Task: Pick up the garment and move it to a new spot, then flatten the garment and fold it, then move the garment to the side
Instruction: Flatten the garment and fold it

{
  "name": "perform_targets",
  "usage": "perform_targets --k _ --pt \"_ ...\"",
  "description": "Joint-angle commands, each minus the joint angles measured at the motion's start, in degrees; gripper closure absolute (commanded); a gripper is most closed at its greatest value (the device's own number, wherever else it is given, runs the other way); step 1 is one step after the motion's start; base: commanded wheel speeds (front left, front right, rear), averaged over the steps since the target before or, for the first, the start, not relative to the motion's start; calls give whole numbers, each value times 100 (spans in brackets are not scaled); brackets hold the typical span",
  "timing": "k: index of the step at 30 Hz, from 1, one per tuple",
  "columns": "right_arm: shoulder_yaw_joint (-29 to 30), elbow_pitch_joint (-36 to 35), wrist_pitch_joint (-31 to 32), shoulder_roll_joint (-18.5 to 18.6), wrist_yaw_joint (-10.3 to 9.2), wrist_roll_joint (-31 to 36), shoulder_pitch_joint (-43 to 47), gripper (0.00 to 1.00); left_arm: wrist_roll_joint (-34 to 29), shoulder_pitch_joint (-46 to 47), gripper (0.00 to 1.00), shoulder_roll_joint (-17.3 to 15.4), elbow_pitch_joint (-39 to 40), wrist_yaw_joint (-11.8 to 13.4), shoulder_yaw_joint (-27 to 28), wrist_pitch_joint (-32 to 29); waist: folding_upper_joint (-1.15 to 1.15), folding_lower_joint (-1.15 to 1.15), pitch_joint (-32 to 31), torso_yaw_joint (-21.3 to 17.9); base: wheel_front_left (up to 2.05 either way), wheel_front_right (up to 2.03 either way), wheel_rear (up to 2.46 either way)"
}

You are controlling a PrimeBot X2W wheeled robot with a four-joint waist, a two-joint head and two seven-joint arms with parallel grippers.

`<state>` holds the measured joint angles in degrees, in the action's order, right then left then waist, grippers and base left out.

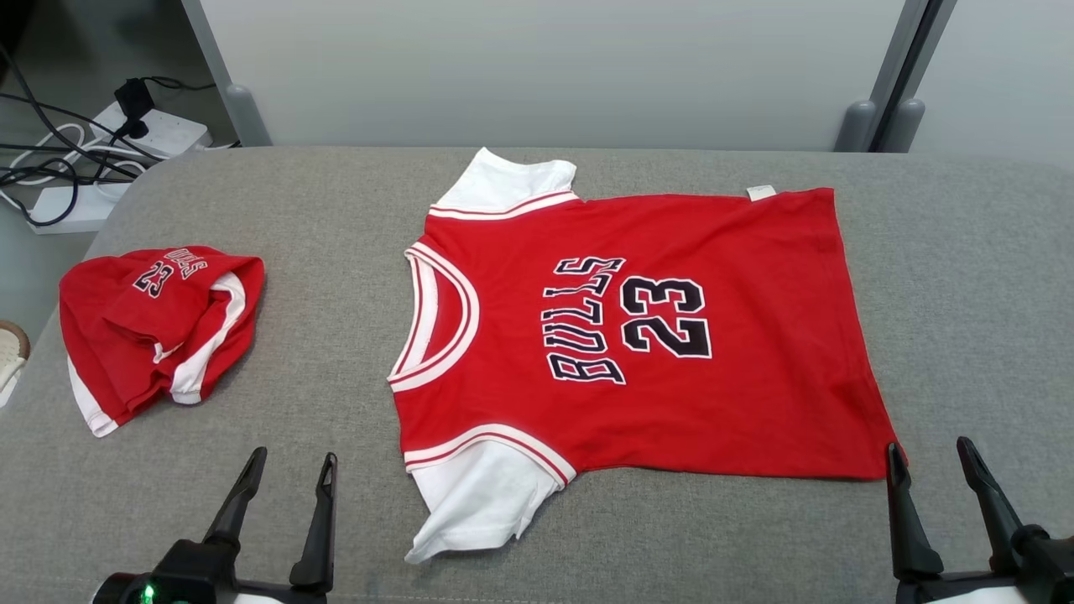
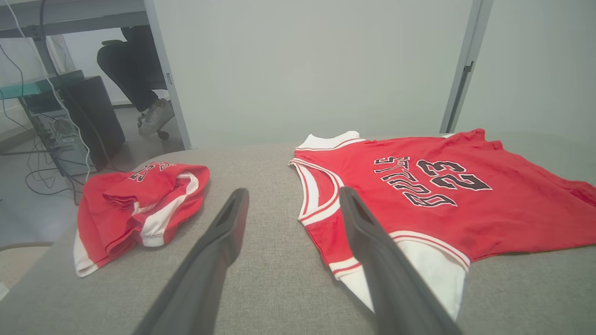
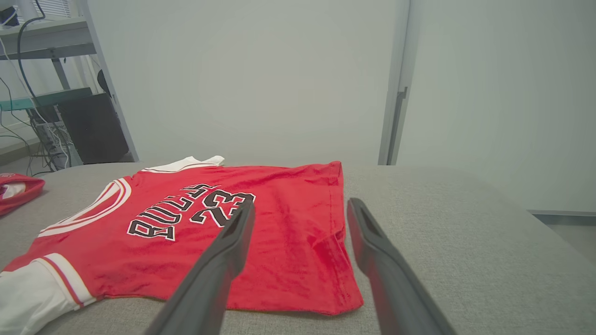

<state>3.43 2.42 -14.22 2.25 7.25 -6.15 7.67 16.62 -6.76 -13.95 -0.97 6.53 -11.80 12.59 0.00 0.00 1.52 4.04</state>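
Observation:
A red jersey with white sleeves and "BULLS 23" print, the garment, lies spread flat on the grey table, collar to the left and hem to the right. The left wrist view shows the garment to the right of my left fingers, and the right wrist view shows its hem corner between my right fingers. At the lower left my left gripper stands open above bare table, left of the near sleeve. My right gripper is open by the hem's near corner. Neither holds anything.
A second red garment lies crumpled at the table's left edge, seen as a heap in the left wrist view. A power strip with cables lies on the floor beyond the far left corner. A person's foot rests near a chair wheel. A grey wall backs the table.

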Motion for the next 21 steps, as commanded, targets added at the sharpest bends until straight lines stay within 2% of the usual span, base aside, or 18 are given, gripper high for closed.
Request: perform_targets --k 1,6,14,21 --pt "-123 -167 -77 71 24 -20 -228 0 -53 306 0 -115 152 -5 185 -20 0 0 17 12 0 0 0" --pt "-102 -42 -20 217 24 -69 -388 0 -18 476 0 -213 196 -170 30 -366 0 0 113 74 0 0 0" --pt "-213 659 823 750 24 -308 -719 0 427 489 0 -391 282 -695 -371 -1629 0 0 321 54 0 0 0" --pt "-330 1047 1102 1039 24 -483 -972 0 737 467 0 -443 246 -925 -553 -2190 0 0 609 30 0 0 0"
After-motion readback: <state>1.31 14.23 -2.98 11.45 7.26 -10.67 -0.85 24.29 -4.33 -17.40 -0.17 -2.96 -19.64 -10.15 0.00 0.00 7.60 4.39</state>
